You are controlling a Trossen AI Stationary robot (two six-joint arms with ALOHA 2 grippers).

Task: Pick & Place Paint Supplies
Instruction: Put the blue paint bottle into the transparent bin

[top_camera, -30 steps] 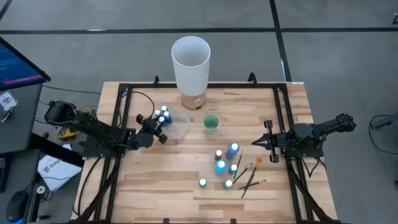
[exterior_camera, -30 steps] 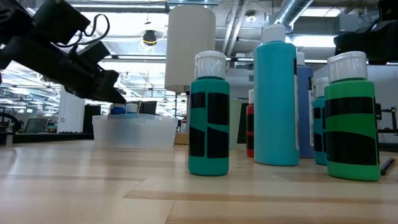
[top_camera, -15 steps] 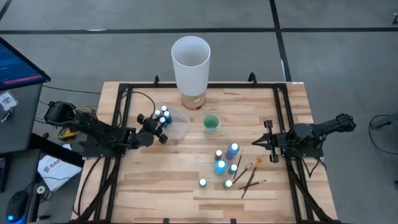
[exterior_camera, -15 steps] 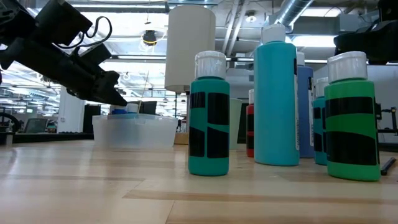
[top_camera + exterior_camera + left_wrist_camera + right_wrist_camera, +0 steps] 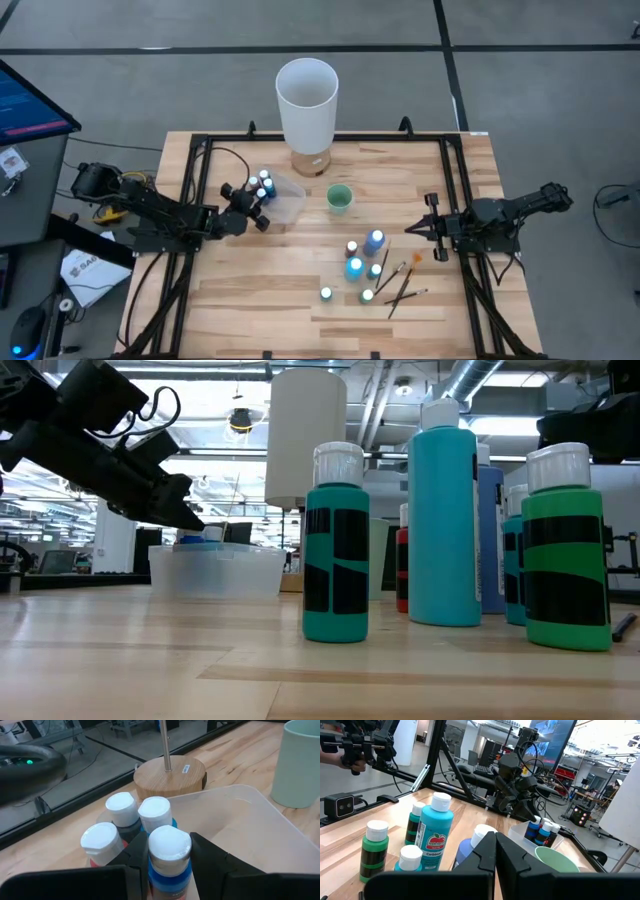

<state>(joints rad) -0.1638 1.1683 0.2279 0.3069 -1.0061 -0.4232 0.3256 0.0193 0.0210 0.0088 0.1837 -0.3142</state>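
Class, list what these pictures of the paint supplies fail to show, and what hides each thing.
- Brushes: high view, too small to tell their tips.
- Red bottle: low view, mostly behind the teal bottle.
- Blue bottle in left pincer: left wrist view, its base cut off by the edge.

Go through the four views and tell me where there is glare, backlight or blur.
High view: even light, sharp, no glare on the table. Low view: bright ceiling lights backlight the scene, so the left gripper reads as a dark shape; the near teal bottle is sharp. Left wrist view: the held blue bottle is sharp, its white cap bright. Right wrist view: the right gripper is close and soft, windows behind glare.
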